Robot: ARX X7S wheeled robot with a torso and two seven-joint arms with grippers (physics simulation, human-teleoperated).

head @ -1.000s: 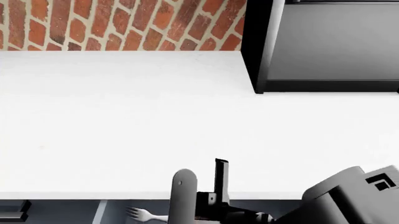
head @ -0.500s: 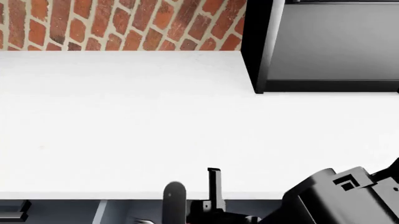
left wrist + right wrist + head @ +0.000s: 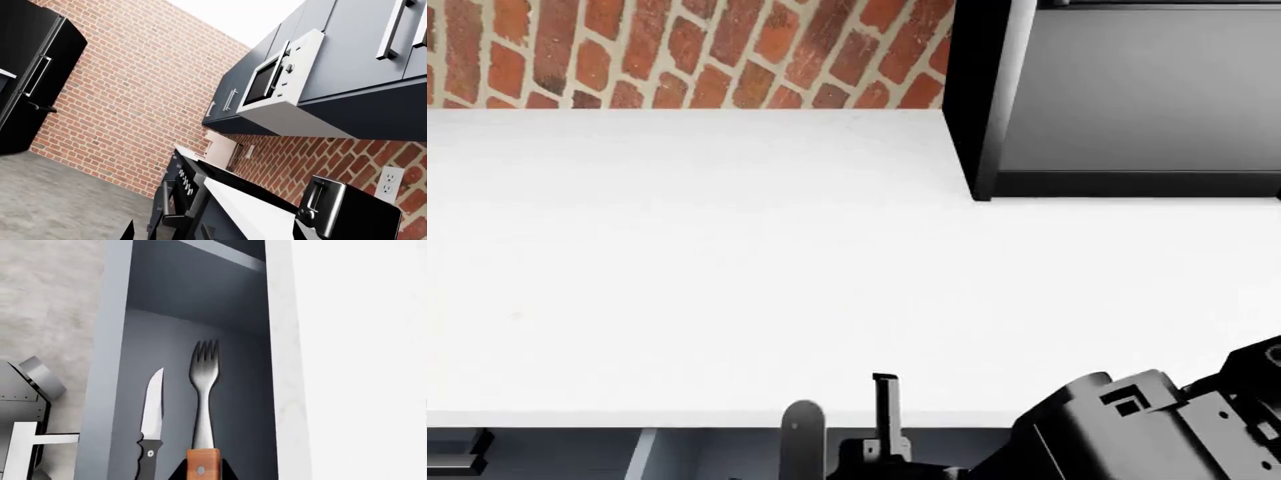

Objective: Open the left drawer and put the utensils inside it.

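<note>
The left drawer (image 3: 241,405) stands pulled out below the white counter edge, and its grey-blue inside also shows at the bottom of the head view (image 3: 701,455). Both utensils show in the right wrist view. The knife (image 3: 152,410) lies on the drawer floor. Beside it is the fork (image 3: 202,385), whose wooden handle sits between the fingertips of my right gripper (image 3: 201,474), shut on it. The fork is hidden in the head view. My left gripper (image 3: 213,236) is open and holds nothing; it is away from the drawer and out of the head view.
The white countertop (image 3: 761,280) runs back to a brick wall (image 3: 667,50), with a black appliance (image 3: 1121,100) at the back right. My right arm (image 3: 1121,430) covers the bottom right. The left wrist view shows a fridge (image 3: 33,75), a microwave (image 3: 273,80) and a toaster (image 3: 347,210).
My right gripper and arm have drawn back toward the bottom edge of the head view. The fork's head, seen in the drawer a second ago, has left that view.
</note>
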